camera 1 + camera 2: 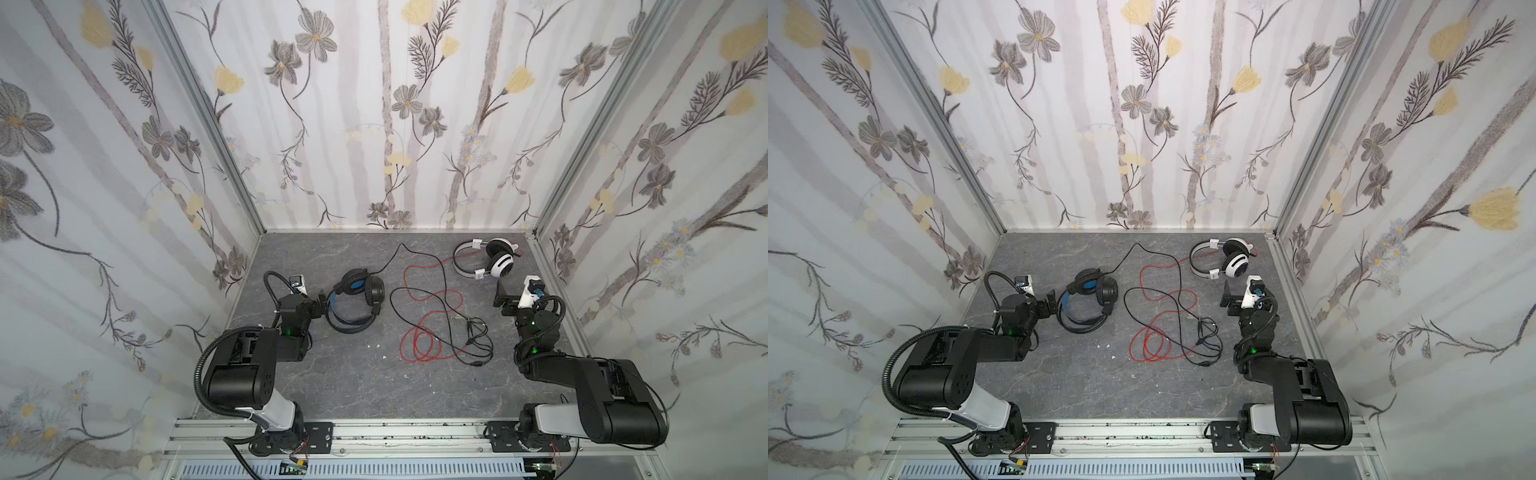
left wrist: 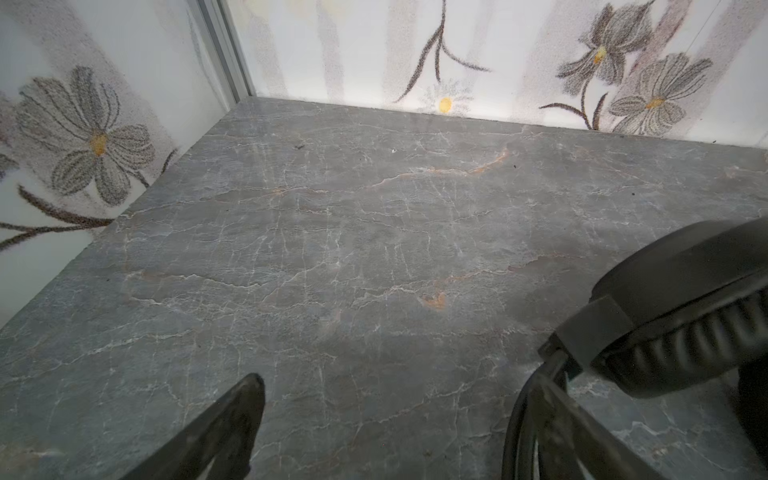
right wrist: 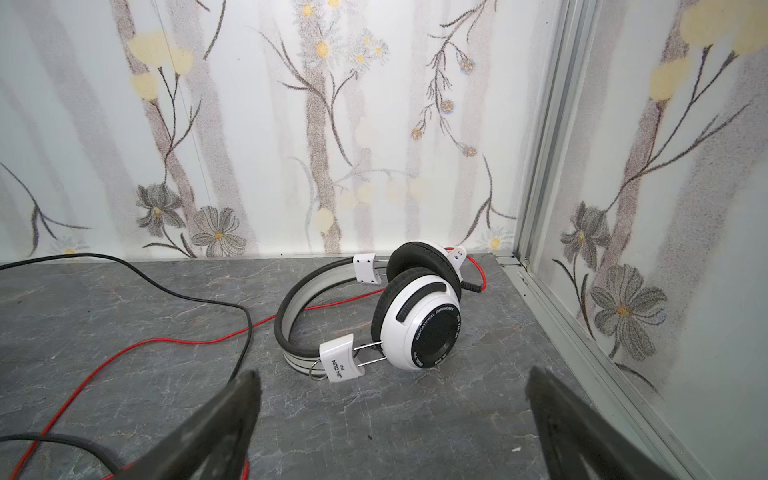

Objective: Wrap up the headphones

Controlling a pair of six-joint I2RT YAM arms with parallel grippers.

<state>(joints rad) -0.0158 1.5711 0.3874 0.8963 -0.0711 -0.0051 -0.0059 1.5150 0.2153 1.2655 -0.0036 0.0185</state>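
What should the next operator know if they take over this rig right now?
Left gripper: open, empty, beside the headband of the black over-ear headphones with blue inner band.
Right gripper: open, empty, facing the white over-ear headphones with black earpads in the far right corner.
Thin black cable and red cable: loose, crossing each other between the two pairs.
Done: nothing wrapped.
Left: wrap both cables.
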